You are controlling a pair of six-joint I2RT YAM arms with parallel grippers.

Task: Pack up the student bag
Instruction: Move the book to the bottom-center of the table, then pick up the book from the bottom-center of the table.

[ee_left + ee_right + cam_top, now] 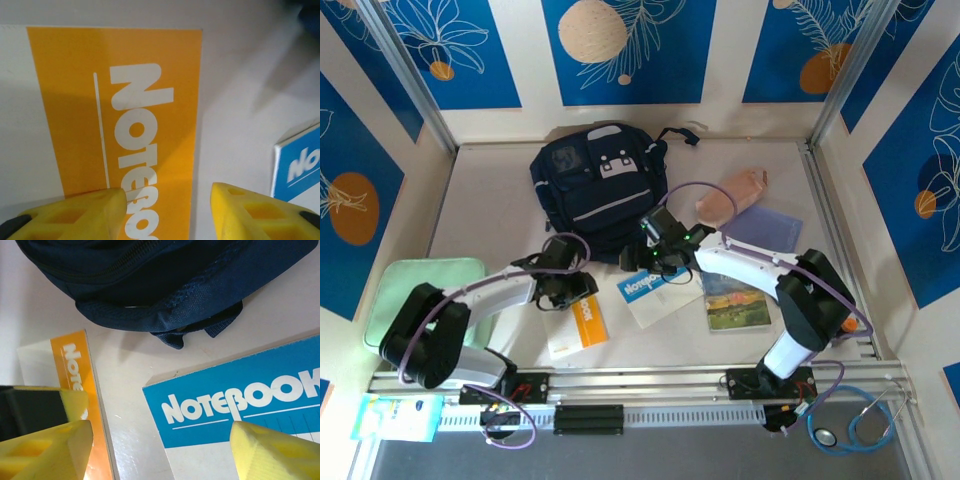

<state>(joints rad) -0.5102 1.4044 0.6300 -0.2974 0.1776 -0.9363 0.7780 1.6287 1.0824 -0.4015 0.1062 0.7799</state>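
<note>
Left gripper [167,210]: yellow fingers apart at mid width, nothing between them. It hangs low over the orange notebook [120,125], which lies flat on the table [490,200]. White "NOTEBOO…" runs along the orange stripe, and the end of the word is cut off by the picture's bottom edge.

Right gripper [160,450]: jaws wide and empty, above the gap between the two notebooks. The blue notebook [240,405] has a blue band reading "NOTEBOOK" in white, with white paper below it. The orange one is just to its left, not touching.

From the top camera, the left gripper [575,290] is at the orange notebook's [578,325] far end. The right gripper [655,255] is at the blue notebook's [655,290] far corner, right at the bag's near edge.

The student bag [600,195] is a large dark navy fabric backpack lying flat at the centre-back of the table. It has a grey-white patch on the upper front, a light stripe across the pocket, and a black strap trailing off the top right. In the right wrist view its near hem [165,285] and a short navy webbing tab sit just beyond both notebooks, past the fingertips. Neither gripper touches it. I can't read any label on the bag.
</note>
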